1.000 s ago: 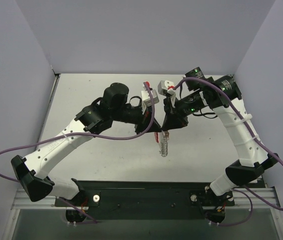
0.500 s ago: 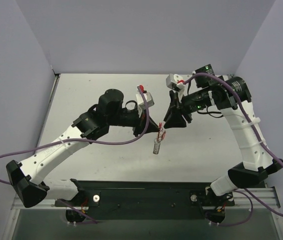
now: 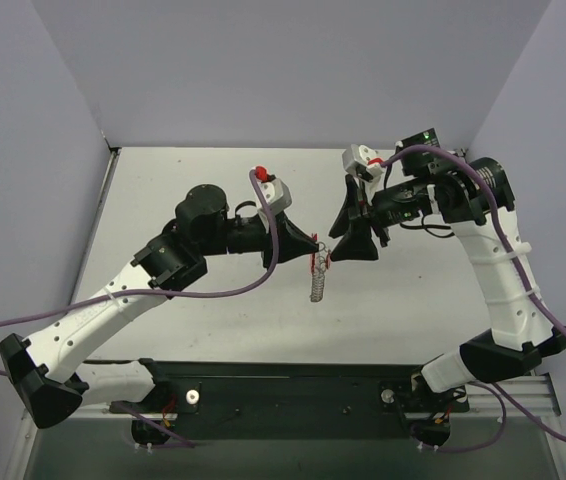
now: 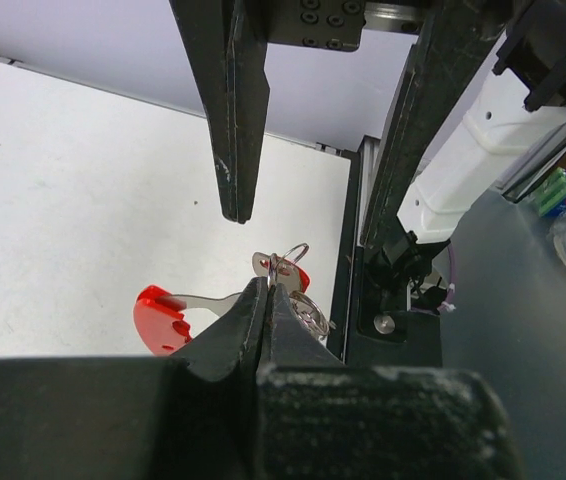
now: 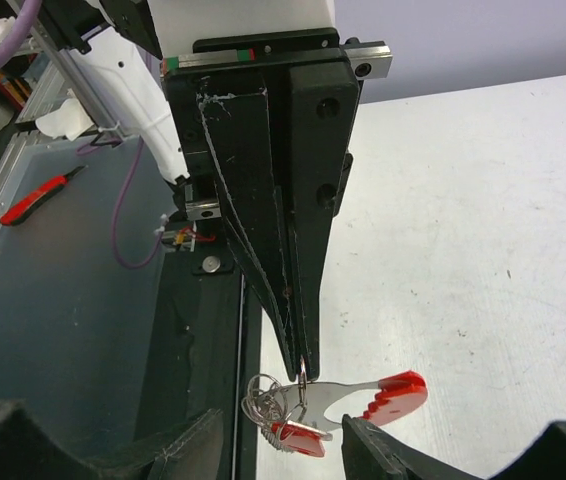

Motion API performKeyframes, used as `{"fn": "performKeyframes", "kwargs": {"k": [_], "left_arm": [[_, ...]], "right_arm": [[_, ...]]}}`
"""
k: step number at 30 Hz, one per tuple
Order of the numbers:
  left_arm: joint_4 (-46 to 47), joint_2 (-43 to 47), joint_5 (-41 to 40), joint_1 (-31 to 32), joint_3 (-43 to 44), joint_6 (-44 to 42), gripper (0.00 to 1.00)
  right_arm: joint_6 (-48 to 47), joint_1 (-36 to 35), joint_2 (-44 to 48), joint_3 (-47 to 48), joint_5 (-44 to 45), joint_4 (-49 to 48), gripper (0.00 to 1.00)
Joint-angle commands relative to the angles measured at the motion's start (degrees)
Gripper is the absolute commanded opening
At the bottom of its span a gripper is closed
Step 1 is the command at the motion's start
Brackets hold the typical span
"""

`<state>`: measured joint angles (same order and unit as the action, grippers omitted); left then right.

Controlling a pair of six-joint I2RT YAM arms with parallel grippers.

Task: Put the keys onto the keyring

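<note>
Top external, left gripper (image 3: 314,248) clamped on keys (image 3: 317,285) above table (image 3: 193,175), right gripper (image 3: 334,245) apart beside

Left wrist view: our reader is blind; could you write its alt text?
The left gripper, shut, pinches a bunch of keys, one with a red head, above the white table. The right gripper, fingers open, points at them.

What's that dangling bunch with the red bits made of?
The keys look like shiny bare metal blades with glossy red heads, probably plastic. The keyring is thin silvery wire, likely steel, and it glints.
</note>
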<state>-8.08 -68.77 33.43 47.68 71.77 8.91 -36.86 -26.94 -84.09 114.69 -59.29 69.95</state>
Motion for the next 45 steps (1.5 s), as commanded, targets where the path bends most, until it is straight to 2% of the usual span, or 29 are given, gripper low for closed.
{"fn": "performKeyframes", "kwargs": {"k": [1, 10, 13, 17, 18, 27, 45], "left_arm": [[6.0, 1.5, -0.3, -0.1, 0.9, 1.5, 0.0], [7.3, 1.8, 0.7, 0.0, 1.1, 2.3, 0.0], [7.3, 2.1, 0.8, 0.0, 0.7, 2.6, 0.0], [10.3, 2.5, 0.9, 0.0, 0.0, 3.0, 0.0], [10.5, 2.6, 0.8, 0.0, -0.2, 3.1, 0.0], [16.2, 4.4, -1.0, 0.0, -2.3, 4.4, 0.0], [44.5, 7.1, -11.6, 0.9, -16.2, 14.6, 0.0]], "right_arm": [[-0.2, 0.2, 0.8, -0.9, -3.0, -1.3, 0.5], [1.5, -0.4, 0.2, -2.5, -2.5, -3.5, 0.39], [2.4, -0.6, 0.1, -2.8, -2.1, -4.5, 0.26], [3.5, -0.5, -0.2, -3.2, -1.9, -5.3, 0.01], [3.8, -0.6, -0.3, -3.2, -1.7, -5.4, 0.0], [3.7, -0.6, 0.5, -4.4, -2.0, -6.5, 0.0], [5.8, -0.6, 4.4, -7.7, -2.9, -11.2, 0.0]]}}
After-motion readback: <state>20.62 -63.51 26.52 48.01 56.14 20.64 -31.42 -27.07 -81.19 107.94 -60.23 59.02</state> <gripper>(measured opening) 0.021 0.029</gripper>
